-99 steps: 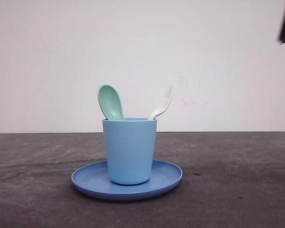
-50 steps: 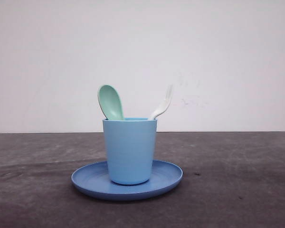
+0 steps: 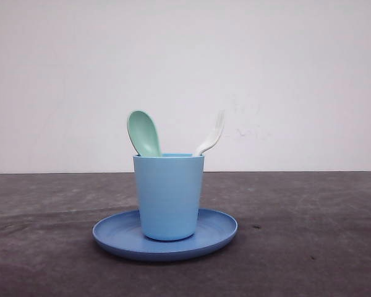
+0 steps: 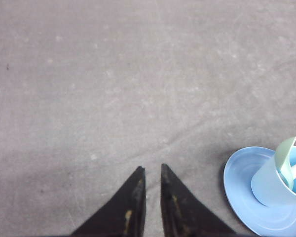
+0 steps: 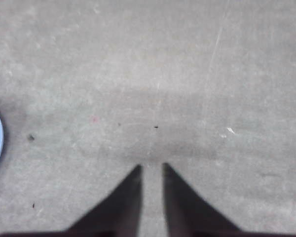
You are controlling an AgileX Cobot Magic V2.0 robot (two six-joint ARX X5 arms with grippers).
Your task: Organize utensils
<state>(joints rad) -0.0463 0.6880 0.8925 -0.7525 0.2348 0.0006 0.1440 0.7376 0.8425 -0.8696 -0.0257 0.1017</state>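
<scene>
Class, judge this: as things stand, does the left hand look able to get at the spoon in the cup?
Probably yes. The spoon stands bowl-up above the cup rim, apart from the fork, and bare table lies between it and the left hand.

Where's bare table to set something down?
Free: the dark table left of the plate, and right of it out to the edge. Crowded: the centre, where the cup on the plate holds the spoon and fork.
</scene>
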